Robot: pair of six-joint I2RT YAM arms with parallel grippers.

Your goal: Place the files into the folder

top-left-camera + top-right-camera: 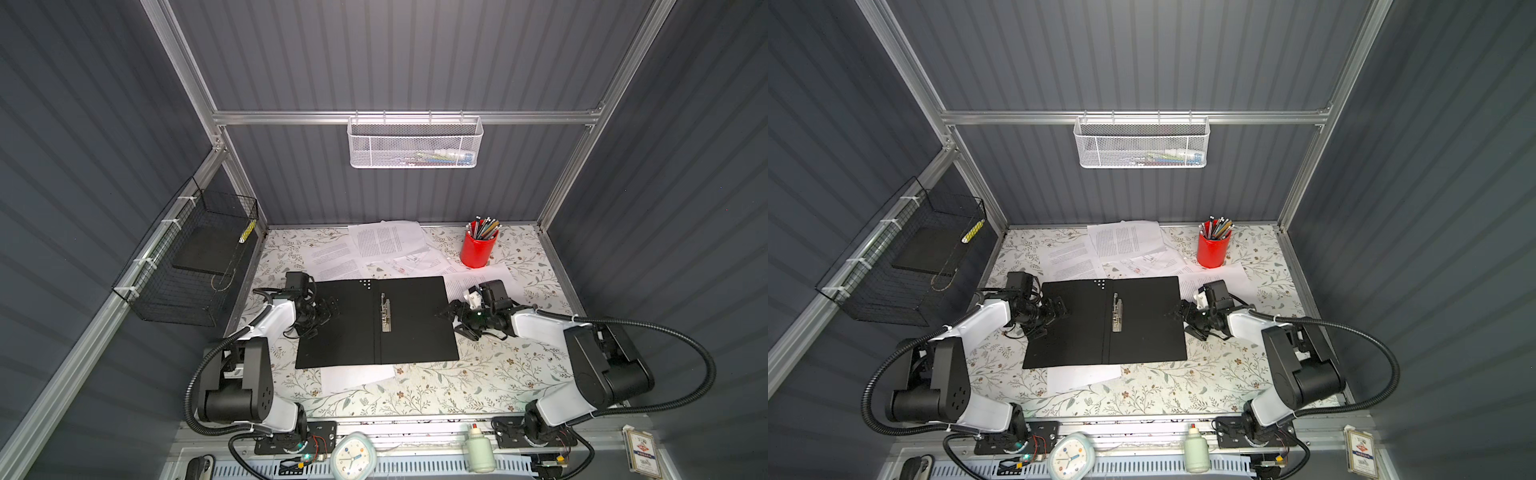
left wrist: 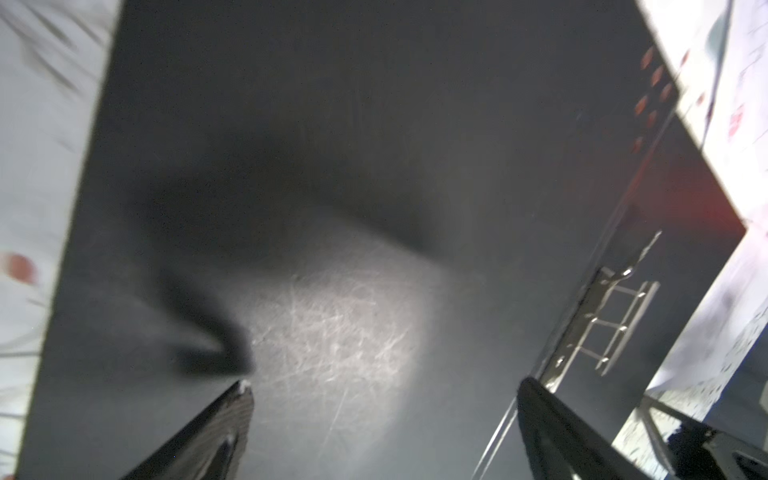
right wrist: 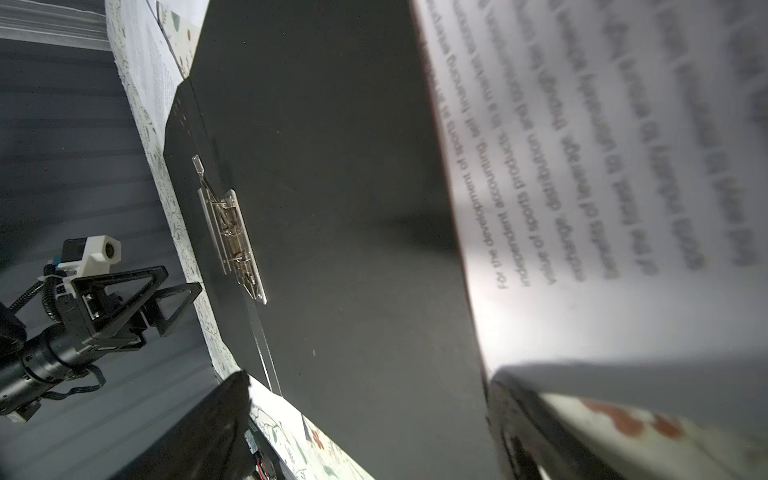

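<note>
Jaws wide, empty, both at open folder (image 1: 345,332).

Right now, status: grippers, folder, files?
Left gripper open over folder, left cover; right gripper open at its right edge. Folder open flat, empty. Files loose around it; pencil cup beside them.
</note>
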